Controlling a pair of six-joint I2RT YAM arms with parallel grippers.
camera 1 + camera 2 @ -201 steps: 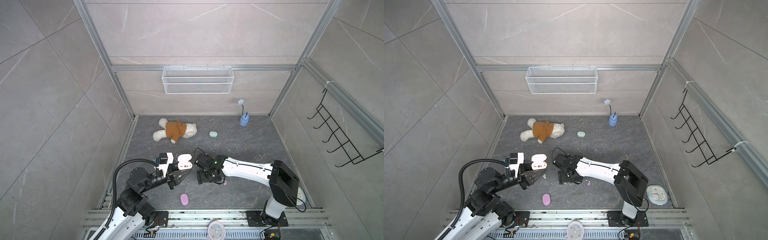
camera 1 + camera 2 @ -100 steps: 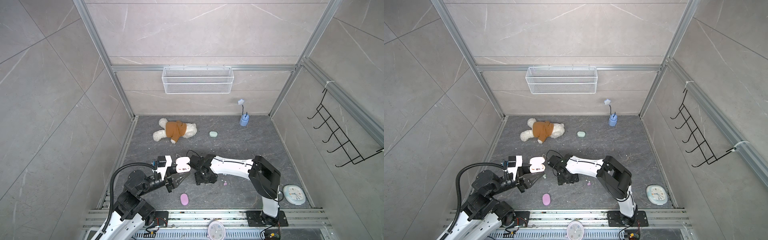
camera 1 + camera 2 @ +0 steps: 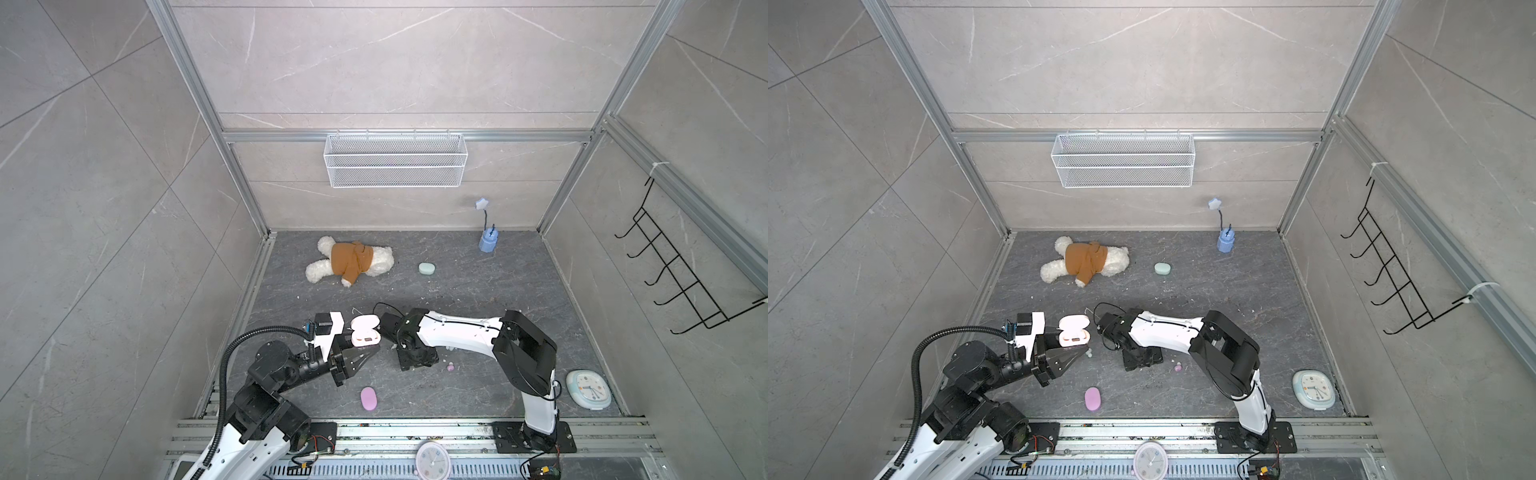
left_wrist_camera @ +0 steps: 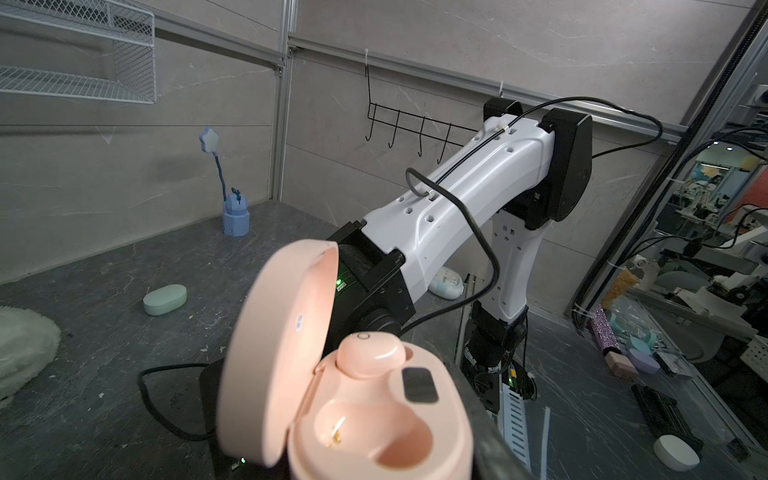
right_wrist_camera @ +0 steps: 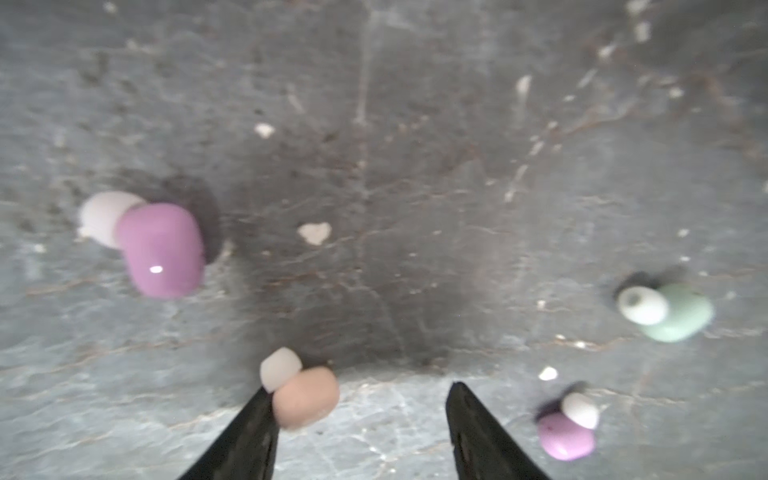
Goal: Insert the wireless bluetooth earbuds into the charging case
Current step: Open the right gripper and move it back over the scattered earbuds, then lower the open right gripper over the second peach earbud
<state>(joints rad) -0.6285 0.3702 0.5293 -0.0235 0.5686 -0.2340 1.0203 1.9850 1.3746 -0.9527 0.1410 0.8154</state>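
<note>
Right gripper (image 5: 361, 390) hangs over the floor (image 5: 415, 199), jaws apart; your left gripper (image 3: 360, 347) clamps the pink charging case (image 4: 374, 424), lid up.
One peach earbud (image 5: 305, 397) lies by a right finger (image 5: 253, 432); a second earbud (image 4: 370, 351) sits in the case.

Shells white, moulded; joint housings black. Along left arm (image 3: 270, 370), a black corrugated hose (image 3: 225, 374). On right arm (image 3: 457, 332): thin black cable (image 4: 495, 270), hex holes, green indicator light (image 4: 338, 283). Black tapered fingers (image 5: 245, 436) on right gripper (image 5: 361, 388).
</note>
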